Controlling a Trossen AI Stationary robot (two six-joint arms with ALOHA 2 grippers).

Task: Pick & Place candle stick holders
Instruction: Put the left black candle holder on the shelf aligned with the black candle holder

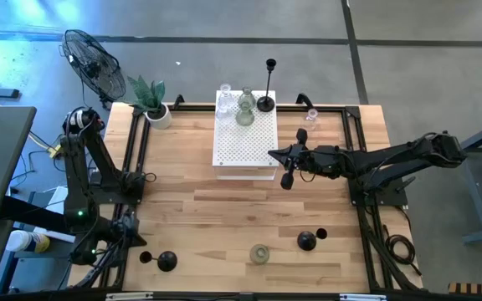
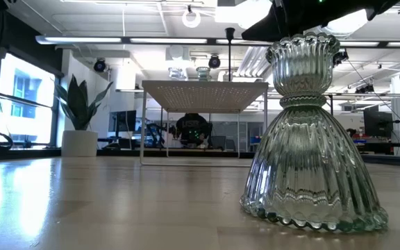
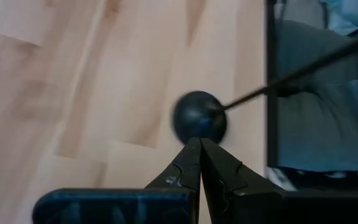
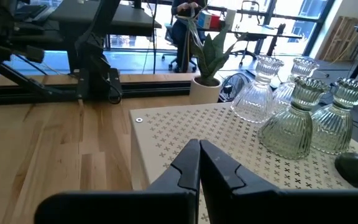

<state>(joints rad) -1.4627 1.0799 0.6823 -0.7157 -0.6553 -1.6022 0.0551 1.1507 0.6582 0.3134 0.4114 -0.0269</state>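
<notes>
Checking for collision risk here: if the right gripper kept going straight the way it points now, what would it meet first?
Probably the white perforated box: the shut right gripper points across its top toward the potted plant. The glass holders stand off to one side. Height above the box is unclear.

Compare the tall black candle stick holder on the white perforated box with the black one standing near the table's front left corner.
The tall black holder stands upright on the white perforated box, at its back right corner beside the glass holders. The other black holder stands upright on the bare table, just ahead of the shut left gripper. Both are black, with a round base and thin stem.
</notes>
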